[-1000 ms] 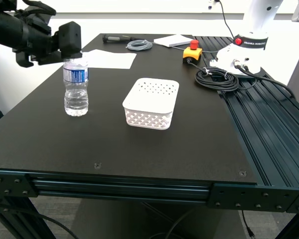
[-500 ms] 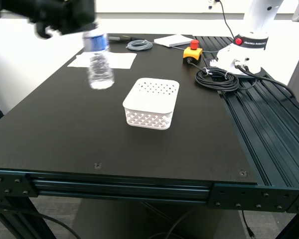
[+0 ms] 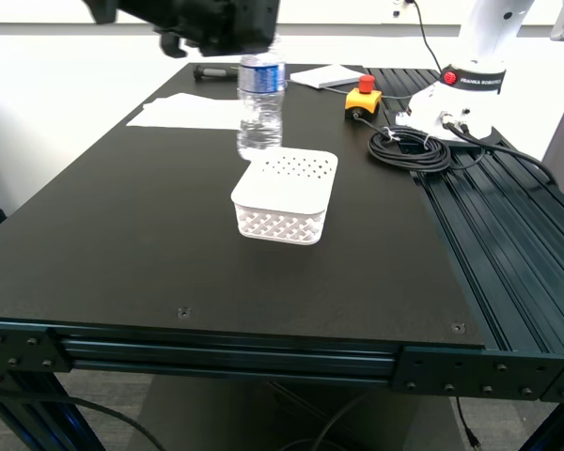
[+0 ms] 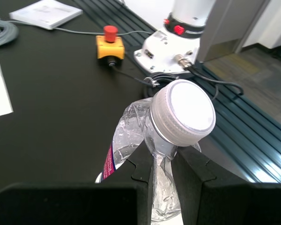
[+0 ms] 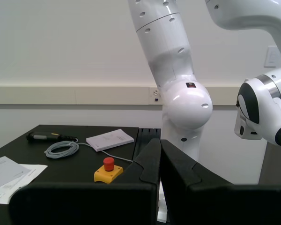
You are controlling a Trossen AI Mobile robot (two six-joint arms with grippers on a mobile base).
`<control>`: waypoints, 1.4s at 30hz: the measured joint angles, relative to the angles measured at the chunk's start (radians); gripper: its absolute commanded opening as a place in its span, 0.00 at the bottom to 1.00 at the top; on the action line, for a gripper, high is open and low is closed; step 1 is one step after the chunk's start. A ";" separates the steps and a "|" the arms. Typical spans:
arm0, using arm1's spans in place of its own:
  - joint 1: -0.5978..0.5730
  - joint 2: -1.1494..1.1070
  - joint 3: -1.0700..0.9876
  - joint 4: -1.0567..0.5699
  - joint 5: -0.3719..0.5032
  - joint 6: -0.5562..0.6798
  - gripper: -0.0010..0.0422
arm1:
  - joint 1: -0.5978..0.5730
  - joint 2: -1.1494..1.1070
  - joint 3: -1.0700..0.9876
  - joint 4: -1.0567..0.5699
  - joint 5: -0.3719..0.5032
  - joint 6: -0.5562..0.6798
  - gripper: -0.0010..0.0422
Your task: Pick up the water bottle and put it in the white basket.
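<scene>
The water bottle [image 3: 260,108], clear and crinkled with a blue-and-white label, hangs upright in the air just behind the far left corner of the white basket [image 3: 287,193]. My first gripper [image 3: 259,49] is shut on the bottle's neck, under the white cap. The first wrist view shows the cap [image 4: 182,112] and my first gripper [image 4: 163,161] clamped on the neck below it. The basket stands on the black table [image 3: 169,254], its dotted surface showing from above. My second gripper [image 5: 160,159] is shut and empty, raised above the table; it is out of the exterior view.
White papers [image 3: 193,111], a grey cable coil [image 3: 263,85] and a booklet [image 3: 327,76] lie at the back. A yellow box with a red button [image 3: 362,99], a black cable coil [image 3: 409,148] and a white robot's base [image 3: 461,94] stand at the exterior view's right.
My first gripper has lifted the bottle off the table at the exterior view's left and carried it rightward and farther back, up to the basket's far left corner. The basket has not moved.
</scene>
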 measured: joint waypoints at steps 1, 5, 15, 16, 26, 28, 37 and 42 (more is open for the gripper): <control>0.000 0.000 0.000 0.000 0.000 0.000 0.02 | -0.006 0.021 0.019 0.004 0.007 -0.002 0.02; 0.000 0.000 0.000 0.000 0.000 0.000 0.02 | -0.033 0.122 0.126 0.010 0.069 -0.036 0.02; 0.000 0.000 0.000 -0.002 0.000 0.000 0.02 | -0.054 0.182 0.201 -0.045 0.075 -0.032 0.02; 0.000 0.000 0.000 -0.002 0.000 0.000 0.02 | -0.055 0.181 0.201 -0.059 0.076 -0.030 0.02; 0.000 0.000 0.000 -0.002 0.000 0.000 0.02 | -0.055 0.182 0.194 -0.095 0.076 0.016 0.06; 0.001 0.000 0.000 -0.002 0.000 0.000 0.02 | -0.055 0.182 0.194 -0.095 0.076 0.016 0.13; 0.000 0.000 0.000 -0.002 0.000 0.000 0.02 | -0.053 0.182 0.192 -0.145 0.076 0.021 0.35; 0.000 0.000 0.000 -0.002 0.000 0.000 0.02 | -0.050 0.180 0.192 -0.142 0.076 0.031 0.37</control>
